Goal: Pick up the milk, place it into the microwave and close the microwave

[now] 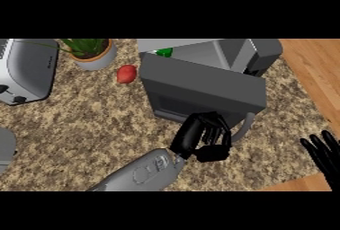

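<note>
**Left hand at the microwave door, milk already inside**

I am looking steeply down at a speckled tan stone surface (86, 117). The boxy dark grey microwave (199, 85) is sitting at the far centre, its door (203, 92) swung partly toward me. A small green-topped milk carton (164, 52) is peeking out inside the cavity at the back left; only its top is showing. I am judging it light, fairly stiff and easily tipped, best taken around its sides.

My black left hand (204, 141) is resting against the door's lower edge, fingers curled, gripping nothing that I can see. My black right hand (325, 155) is idling open at the right edge, fingers up.
</note>
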You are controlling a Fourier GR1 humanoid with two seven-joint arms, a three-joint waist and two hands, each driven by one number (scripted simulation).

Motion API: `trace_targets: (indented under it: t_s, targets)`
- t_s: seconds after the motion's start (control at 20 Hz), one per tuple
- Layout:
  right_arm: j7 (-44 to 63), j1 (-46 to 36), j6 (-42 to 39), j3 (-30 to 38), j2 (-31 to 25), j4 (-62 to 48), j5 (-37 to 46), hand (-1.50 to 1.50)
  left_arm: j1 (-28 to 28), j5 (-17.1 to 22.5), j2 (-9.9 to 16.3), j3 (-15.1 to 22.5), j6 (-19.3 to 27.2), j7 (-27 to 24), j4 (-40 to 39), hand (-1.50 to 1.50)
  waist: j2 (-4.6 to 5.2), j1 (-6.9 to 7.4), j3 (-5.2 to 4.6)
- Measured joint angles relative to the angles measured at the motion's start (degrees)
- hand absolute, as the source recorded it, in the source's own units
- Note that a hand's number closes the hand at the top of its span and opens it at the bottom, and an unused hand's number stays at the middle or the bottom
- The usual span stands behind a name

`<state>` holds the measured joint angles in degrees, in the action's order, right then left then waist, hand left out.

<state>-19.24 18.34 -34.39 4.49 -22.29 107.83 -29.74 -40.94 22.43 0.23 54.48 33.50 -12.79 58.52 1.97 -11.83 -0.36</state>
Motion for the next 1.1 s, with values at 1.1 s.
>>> trace_targets:
  t_s: [1.1]
  targets:
    - [7.4,-1.7,3.1,2.0,-3.6,5.7,-7.7,-1.5,-11.8,17.9,-0.2,-6.8,-0.3,-7.5,-12.2,1.5,1.67,-3.11,0.17]
